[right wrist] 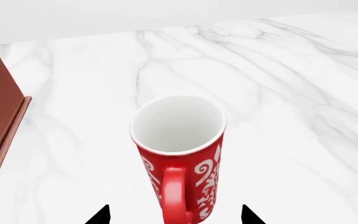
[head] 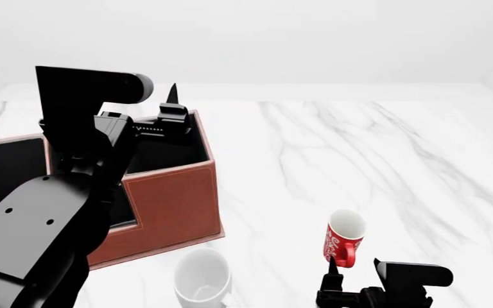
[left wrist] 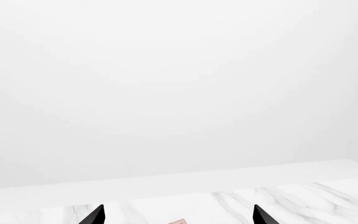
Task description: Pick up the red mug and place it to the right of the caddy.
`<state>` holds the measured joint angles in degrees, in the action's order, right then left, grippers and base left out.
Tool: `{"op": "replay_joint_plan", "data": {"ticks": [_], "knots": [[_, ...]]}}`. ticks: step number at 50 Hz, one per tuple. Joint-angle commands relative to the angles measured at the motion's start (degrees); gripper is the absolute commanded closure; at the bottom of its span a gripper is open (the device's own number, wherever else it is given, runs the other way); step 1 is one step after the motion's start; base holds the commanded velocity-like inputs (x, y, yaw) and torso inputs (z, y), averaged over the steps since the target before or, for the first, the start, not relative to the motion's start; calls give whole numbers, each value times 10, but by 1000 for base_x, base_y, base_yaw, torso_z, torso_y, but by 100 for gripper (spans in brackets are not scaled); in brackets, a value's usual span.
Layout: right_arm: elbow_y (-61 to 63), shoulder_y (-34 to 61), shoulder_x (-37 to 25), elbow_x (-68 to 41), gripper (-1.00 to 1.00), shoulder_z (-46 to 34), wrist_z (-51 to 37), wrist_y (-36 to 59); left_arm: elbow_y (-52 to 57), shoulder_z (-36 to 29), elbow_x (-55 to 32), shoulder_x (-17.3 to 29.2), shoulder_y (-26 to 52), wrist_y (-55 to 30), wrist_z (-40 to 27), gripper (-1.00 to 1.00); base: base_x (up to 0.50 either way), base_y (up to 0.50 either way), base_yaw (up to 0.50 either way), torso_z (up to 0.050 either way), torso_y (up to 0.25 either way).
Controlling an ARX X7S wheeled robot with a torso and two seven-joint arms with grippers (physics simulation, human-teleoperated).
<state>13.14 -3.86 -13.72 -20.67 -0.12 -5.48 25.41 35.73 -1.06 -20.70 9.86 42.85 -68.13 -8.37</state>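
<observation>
Right gripper [right wrist: 174, 214] nearing the red mug [right wrist: 179, 156]
Jaws apart; mug right of caddy [head: 174, 205] looks rigid, glossy, breakable; grasp across the body.

Marble table [head: 384, 147] carries caddy [head: 174, 205], red mug [head: 343, 237], white mug [head: 202, 277].

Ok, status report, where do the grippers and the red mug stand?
Right gripper open in front of red mug, handle facing it. Left gripper open above caddy. White mug sits clear of the path.

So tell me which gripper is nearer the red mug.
Right. The right gripper sits just in front of the red mug, fingertips flanking its handle side. The left gripper is up over the caddy, far away.
</observation>
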Motion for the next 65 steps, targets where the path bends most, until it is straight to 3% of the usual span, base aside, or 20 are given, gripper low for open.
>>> {"op": "replay_joint_plan", "data": {"ticks": [1, 8, 9, 32, 40, 46, 53, 60, 65], "knots": [[-14, 20, 0, 0, -100, -9, 0, 3, -1, 0, -4, 3, -1, 1, -3, -100, 0, 0, 0, 0, 0], [-23, 28, -2, -2, -100, -13, 3, 5, -1, 0, -7, 4, -4, 4, -4, -100, 0, 0, 0, 0, 0], [-23, 29, -2, -4, 100, -13, 3, 6, 0, 1, -8, 4, -5, 4, -5, -100, 0, 0, 0, 0, 0], [6, 34, -15, 16, 100, -21, -22, 5, -1, 3, -16, 9, -9, 8, -11, -100, 0, 0, 0, 0, 0], [63, 154, -63, 8, 100, -61, 15, 90, 3, 8, -22, 10, -5, 1, -14, -100, 0, 0, 0, 0, 0], [-9, 287, -79, -9, 100, -115, 118, 92, -3, 12, -24, 12, -4, 5, -14, -100, 0, 0, 0, 0, 2], [-233, 427, -43, -19, 100, -163, 243, 57, -10, 15, -26, 13, -4, 10, -15, -100, 0, 0, 0, 0, 0], [-402, 477, -3, -15, 100, -181, 313, -13, -11, 15, -27, 14, -3, 9, -18, -100, 0, 0, 0, 0, 0], [-438, 476, 8, -8, 100, -189, 320, -38, -8, 16, -30, 15, -3, 7, -19, -100, 0, 0, 0, 0, 0]]}}
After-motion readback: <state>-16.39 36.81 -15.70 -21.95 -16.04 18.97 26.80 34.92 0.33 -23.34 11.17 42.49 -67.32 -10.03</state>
